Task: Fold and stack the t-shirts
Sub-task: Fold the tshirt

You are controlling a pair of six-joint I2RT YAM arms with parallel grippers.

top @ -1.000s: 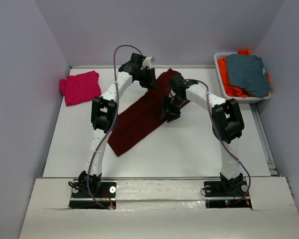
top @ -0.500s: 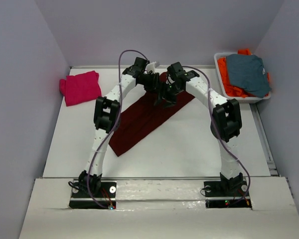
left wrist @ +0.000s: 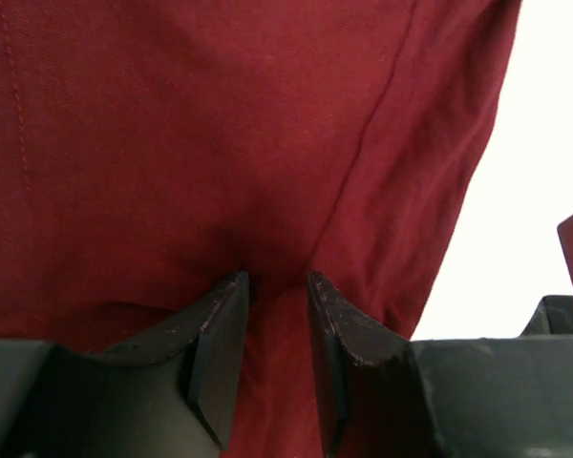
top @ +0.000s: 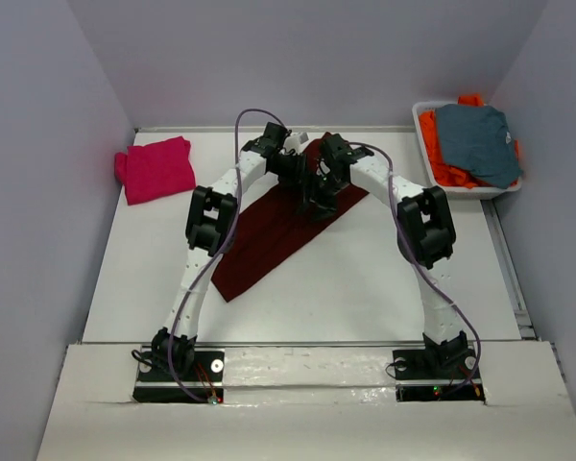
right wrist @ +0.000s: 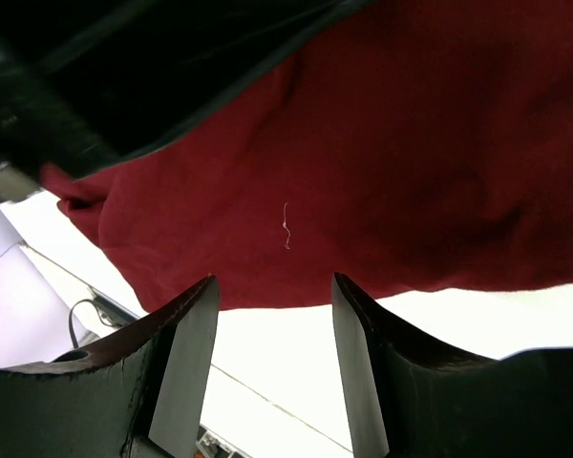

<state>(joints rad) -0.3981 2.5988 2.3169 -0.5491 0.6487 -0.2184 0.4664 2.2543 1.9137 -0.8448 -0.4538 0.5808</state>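
Maroon shirt [top: 269, 235]: folded to long narrow strip, lying diagonal mid-table [top: 365, 279], near end toward left, far end under both claws. Cloth dark, soft, seam line visible. Left claw [left wrist: 279, 281] part open, low over it. Right claw [right wrist: 272, 286] fingers apart, nothing between, just off cloth edge. Pink shirt [top: 156, 169] folded, far left. Grey-blue shirt [top: 475, 142] atop orange shirt [top: 440, 165] in bin [top: 419, 108], far right.
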